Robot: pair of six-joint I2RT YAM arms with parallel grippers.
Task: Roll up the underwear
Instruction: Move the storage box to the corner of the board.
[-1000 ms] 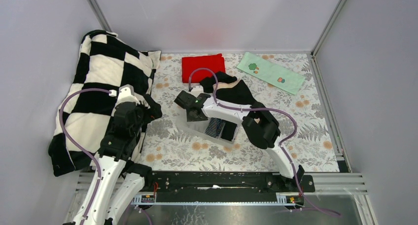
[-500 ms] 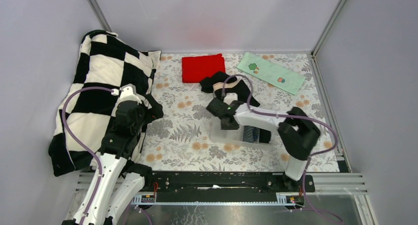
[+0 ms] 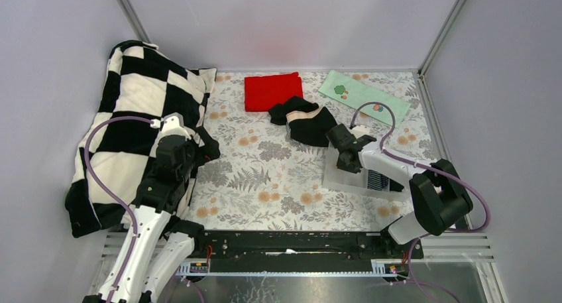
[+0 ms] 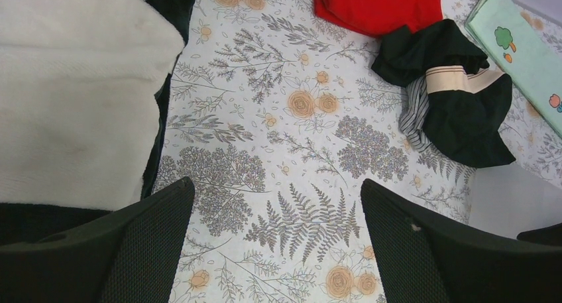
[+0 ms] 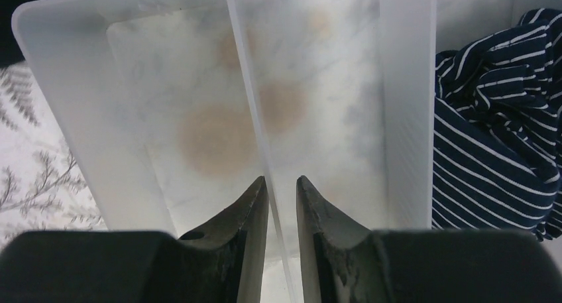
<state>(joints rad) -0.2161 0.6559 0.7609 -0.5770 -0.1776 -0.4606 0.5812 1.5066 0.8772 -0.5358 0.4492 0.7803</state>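
A heap of black underwear [image 3: 308, 121] with a beige waistband lies on the floral table, also in the left wrist view as the same underwear heap [image 4: 457, 111]. A navy pinstriped underwear [image 5: 490, 137] sits in a compartment just right of the middle of a white plastic box [image 3: 341, 177], where it shows from above as a striped bundle [image 3: 378, 179]. My right gripper [image 5: 282, 183] reaches into that box, jaws nearly together astride its thin middle divider [image 5: 255, 104]. My left gripper [image 4: 275, 181] hangs open over bare floral cloth, left of the heap, holding nothing.
A red cloth [image 3: 273, 91] lies at the back centre and a pale green printed cloth [image 3: 363, 97] at the back right. A black-and-white checked blanket [image 3: 126, 130] fills the left side, under the left arm. Grey walls close in the table.
The right arm has swung from the table's middle to the right, and the white box went with it. Its jaws have narrowed. The left arm has not moved.
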